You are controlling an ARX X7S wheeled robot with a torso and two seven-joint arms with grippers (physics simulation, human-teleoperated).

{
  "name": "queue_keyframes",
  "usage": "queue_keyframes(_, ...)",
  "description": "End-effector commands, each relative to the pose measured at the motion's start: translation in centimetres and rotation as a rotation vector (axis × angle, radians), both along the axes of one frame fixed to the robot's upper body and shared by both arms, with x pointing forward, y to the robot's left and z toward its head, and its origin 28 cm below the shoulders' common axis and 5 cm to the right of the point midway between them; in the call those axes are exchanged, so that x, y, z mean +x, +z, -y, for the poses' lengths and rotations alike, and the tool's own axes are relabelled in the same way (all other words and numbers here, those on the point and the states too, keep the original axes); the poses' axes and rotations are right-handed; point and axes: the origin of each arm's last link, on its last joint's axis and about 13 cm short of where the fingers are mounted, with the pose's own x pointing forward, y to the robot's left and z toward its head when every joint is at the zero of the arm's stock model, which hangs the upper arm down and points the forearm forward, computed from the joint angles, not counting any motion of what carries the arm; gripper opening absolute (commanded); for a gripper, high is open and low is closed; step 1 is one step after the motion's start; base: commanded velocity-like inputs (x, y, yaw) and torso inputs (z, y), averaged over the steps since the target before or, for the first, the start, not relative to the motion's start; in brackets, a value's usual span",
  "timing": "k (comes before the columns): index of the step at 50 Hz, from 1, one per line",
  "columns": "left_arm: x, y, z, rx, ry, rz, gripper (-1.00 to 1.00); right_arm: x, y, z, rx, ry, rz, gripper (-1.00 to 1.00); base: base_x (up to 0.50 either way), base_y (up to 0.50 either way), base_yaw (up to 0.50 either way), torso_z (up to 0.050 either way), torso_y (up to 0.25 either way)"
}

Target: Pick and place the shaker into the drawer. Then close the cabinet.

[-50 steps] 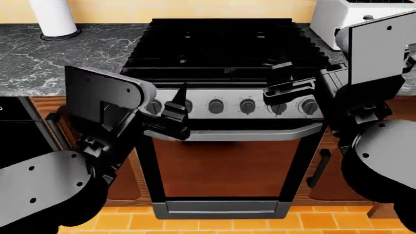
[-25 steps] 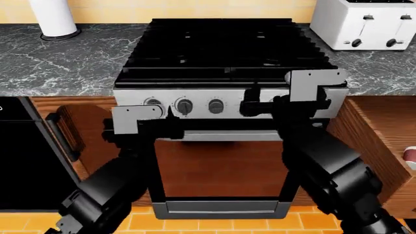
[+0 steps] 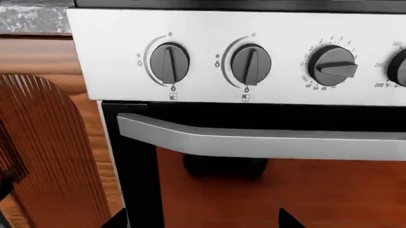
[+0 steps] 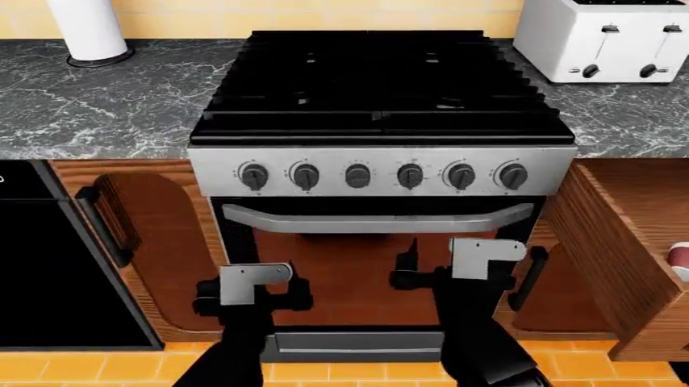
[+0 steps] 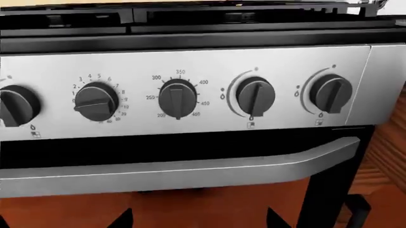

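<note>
The shaker lies in the drawer. The drawer (image 4: 630, 218) of reddish-brown wood stands pulled out to the right of the stove, cut off by the head view's edge. My left gripper (image 4: 253, 305) hangs low before the oven door's left side, open and empty. My right gripper (image 4: 453, 282) hangs before the door's right side, also open and empty. In the left wrist view, the left gripper (image 3: 203, 223) shows only its two dark tips far apart. The right gripper (image 5: 199, 222) looks the same in its wrist view.
A steel stove (image 4: 377, 169) with several knobs and an oven handle (image 4: 377, 222) fills the middle. A ribbed wooden cabinet door (image 4: 145, 234) stands closed at its left. The small maroon and cream shaker (image 4: 680, 256) lies in the drawer. A toaster (image 4: 603, 36) and paper roll (image 4: 89, 28) stand on the counter.
Both arms have dropped from knob height to in front of the oven door, uncovering the knobs and handle. A second ago they were raised and blocked much of the view.
</note>
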Motion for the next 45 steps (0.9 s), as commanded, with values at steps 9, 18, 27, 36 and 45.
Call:
queue_keyframes(9,-3.8,-0.8,0.1,-0.022,-0.118,-0.023,1.00,-4.0,-3.1,-0.2,-0.080,0.059,0.022,1.00,0.00,0.00,0.00,0.000,0.000)
queue_keyframes(18,-4.7,-0.8,0.0,-0.030,-0.096,-0.011,1.00,-4.7,-2.9,-0.2,-0.085,0.055,0.041,1.00,0.00,0.00,0.00,0.000,0.000)
queue_keyframes(27,-4.7,-0.8,0.0,-0.049,-0.098,0.008,1.00,-4.6,-3.0,-0.1,-0.096,0.056,0.042,1.00,0.00,0.00,0.00,0.000,0.000)
queue_keyframes(36,-4.7,-0.9,0.1,-0.055,-0.093,0.021,1.00,-4.6,-3.1,-0.3,-0.133,0.072,0.035,1.00,0.00,0.17,0.00,0.000,0.000)
queue_keyframes(45,-4.7,-0.4,0.1,-0.059,-0.098,0.028,1.00,-4.6,-3.1,-0.4,-0.143,0.078,0.042,1.00,0.00,0.50,0.00,0.000,0.000)
